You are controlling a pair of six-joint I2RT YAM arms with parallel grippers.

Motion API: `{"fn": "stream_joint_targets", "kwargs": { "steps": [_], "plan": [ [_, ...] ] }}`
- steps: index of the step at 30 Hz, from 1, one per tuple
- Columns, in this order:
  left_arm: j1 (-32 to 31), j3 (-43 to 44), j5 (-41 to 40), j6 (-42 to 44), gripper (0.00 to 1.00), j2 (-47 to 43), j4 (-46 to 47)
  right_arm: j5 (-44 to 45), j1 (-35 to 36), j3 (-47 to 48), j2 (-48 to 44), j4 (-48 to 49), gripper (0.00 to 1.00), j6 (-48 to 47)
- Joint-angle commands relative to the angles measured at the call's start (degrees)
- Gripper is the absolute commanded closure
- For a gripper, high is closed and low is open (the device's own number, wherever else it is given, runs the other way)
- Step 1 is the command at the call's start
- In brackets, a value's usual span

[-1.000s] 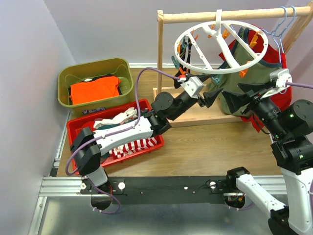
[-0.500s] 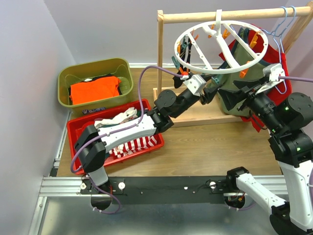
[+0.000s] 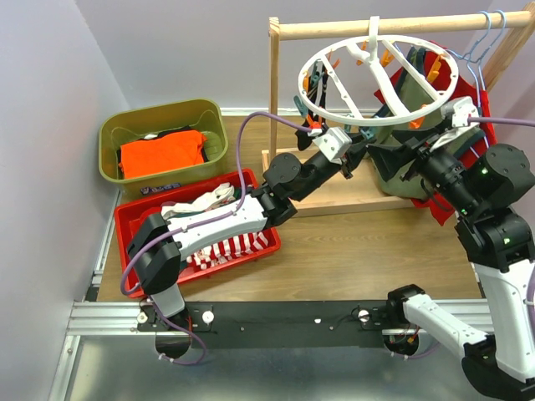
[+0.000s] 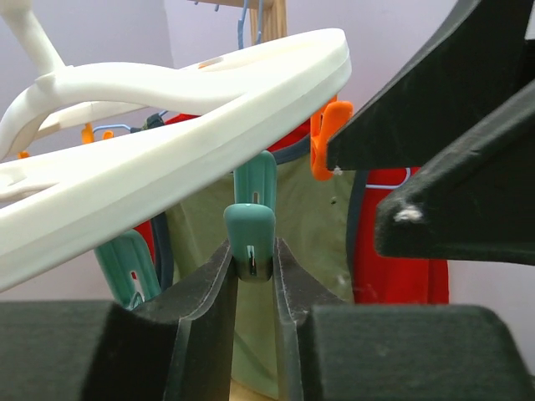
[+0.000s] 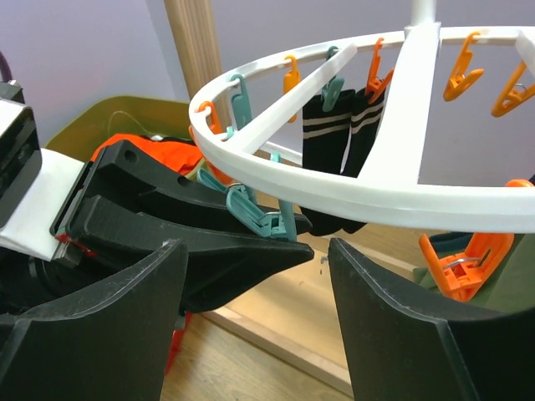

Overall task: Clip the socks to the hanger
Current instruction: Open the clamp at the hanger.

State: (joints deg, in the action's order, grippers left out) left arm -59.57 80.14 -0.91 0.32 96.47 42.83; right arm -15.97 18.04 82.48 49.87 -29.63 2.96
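Left gripper (image 3: 358, 159) reaches under the near rim of the hanger (image 3: 384, 83), with the right gripper (image 3: 380, 157) just beside it. Loose socks (image 3: 230, 249) lie bunched together in the red tray (image 3: 124, 224), near left.

From the left wrist, its fingers (image 4: 201, 301) pinch a teal clip (image 4: 249, 238). The clip could squirt free if the hanger swings.

From the right wrist, the jaws gape empty below two hung black socks (image 5: 334, 125).
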Motion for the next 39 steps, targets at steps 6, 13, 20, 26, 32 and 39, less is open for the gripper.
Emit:
{"fn": "stream_joint_targets", "kwargs": {
  "steps": [6, 13, 20, 26, 32, 39],
  "plan": [
    [0.07, -0.16, 0.64, -1.62, 0.86, -1.81, 1.03, -2.66, 0.94, 1.99, 3.04, 1.23, 0.23, 0.82],
    [-0.11, -0.42, 2.21, -2.86, 0.87, -2.33, 0.41, -2.14, 0.94, 1.81, 4.27, 3.61, 0.24, 1.70],
    [-0.46, 0.02, 2.31, -2.69, 0.88, -2.16, -0.90, -1.87, 1.03, 1.11, 4.98, 6.42, 0.24, 2.22],
    [-0.81, 0.89, 2.22, -2.69, 0.88, -1.98, -2.31, -1.70, 1.03, 0.93, 5.86, 7.21, 0.28, 2.66],
    [-1.07, 1.60, 2.14, -2.60, 0.88, -1.63, -3.54, -1.87, 1.03, 0.40, 6.21, 7.65, 0.31, 2.93],
    [-1.34, 3.44, 1.44, -2.51, 0.92, -1.11, -6.26, -2.05, 1.03, 0.32, 6.82, 6.95, 0.33, 2.75]
  ]
}}
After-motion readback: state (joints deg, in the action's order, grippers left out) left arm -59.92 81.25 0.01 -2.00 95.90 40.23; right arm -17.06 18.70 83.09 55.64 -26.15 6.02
